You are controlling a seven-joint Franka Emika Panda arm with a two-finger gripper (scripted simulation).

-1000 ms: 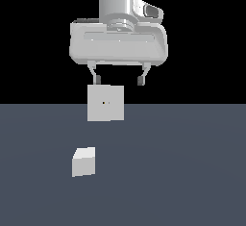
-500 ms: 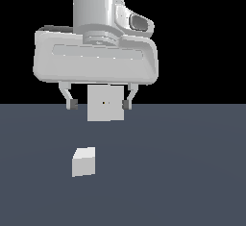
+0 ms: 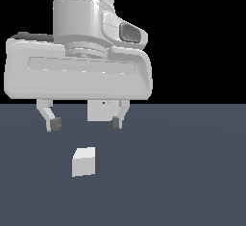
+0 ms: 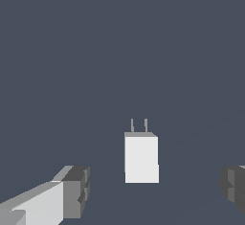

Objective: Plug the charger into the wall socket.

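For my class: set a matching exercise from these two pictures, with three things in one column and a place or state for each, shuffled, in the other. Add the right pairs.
Column 1
1. charger
2. wall socket
3. tool

Column 2
A. open, hanging above the floor, holding nothing
B. upright, mostly hidden behind the robot's hand in the exterior view
C. lying free on the dark floor, two prongs showing in the wrist view

Right pairs: 1-C, 2-B, 3-A
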